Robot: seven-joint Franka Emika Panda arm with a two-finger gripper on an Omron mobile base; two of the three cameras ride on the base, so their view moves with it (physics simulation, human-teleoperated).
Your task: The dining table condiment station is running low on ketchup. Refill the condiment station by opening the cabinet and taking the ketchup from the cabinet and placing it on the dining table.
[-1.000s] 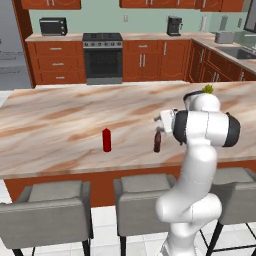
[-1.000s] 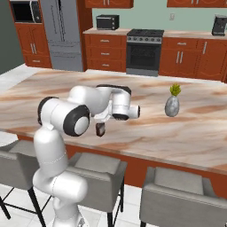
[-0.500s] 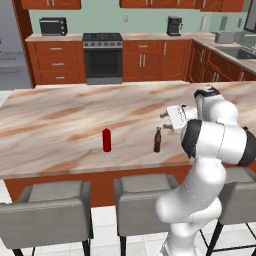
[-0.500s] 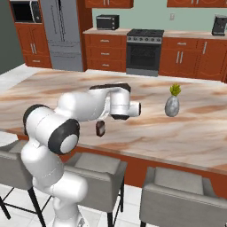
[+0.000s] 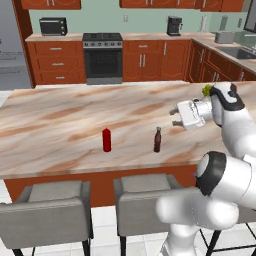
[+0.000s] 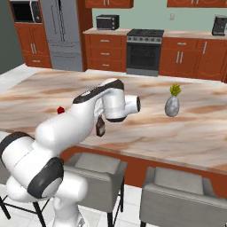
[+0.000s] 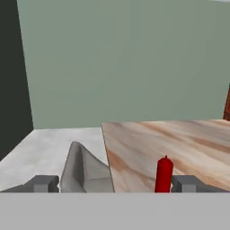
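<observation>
Ketchup [image 5: 157, 139] upright on table [image 5: 60, 125], near front edge, free of gripper [image 5: 174, 118]. Gripper hovers just beside it, up and twd the right end, fingers [image 5: 176, 112] spread, nothing between. Red bottle [image 5: 106, 140] stands well apart to the left, same dist. from front edge. Vase [image 6: 172, 105] w/ green sprig sits farther toward the right end. Stools [image 5: 47, 210] tucked along front.

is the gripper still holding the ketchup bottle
No, the ketchup stands upright on the dining table, and the gripper has drawn back to its right, open with nothing between its fingers.
</observation>
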